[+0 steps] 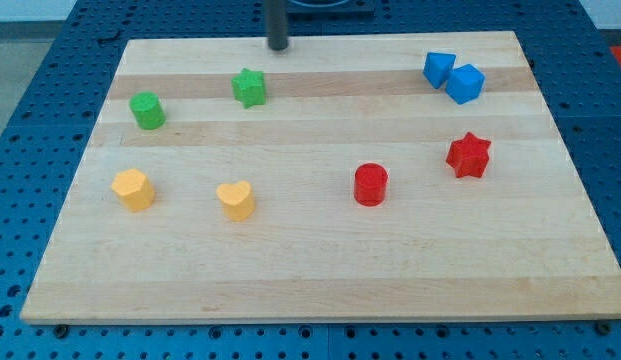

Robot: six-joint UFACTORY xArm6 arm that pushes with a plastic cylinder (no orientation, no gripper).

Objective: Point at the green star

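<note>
The pale wooden board (320,270) fills most of the view, its bottom edge nearest the camera, resting on a blue perforated table (50,100). Taking the green star-shaped block (249,87) as the landmark: it sits in the board's upper-left part, near the view's top edge of the board. My tip (278,46), the lower end of a straight dark rod that carries no jaws and holds nothing, stands above and slightly to the view's right of the star, close to it but apart, right at the board's top edge. To the view's left of the star and a little lower lies a green cylinder-shaped block (147,110). Well below the star, toward the view's bottom, sits a yellow heart-shaped block (236,200), almost straight under it; further to the left of that, lower-left of the star, lies a yellow block of roughly hexagonal shape (133,189). Down and to the right of the star stands a red cylinder-shaped block (370,185), and further right again a red star-shaped block (469,155). Far to the right of the green star, at about its height, two blue blocks touch each other: a blue wedge-like block (438,68) and a blue cube-shaped block (466,84)
</note>
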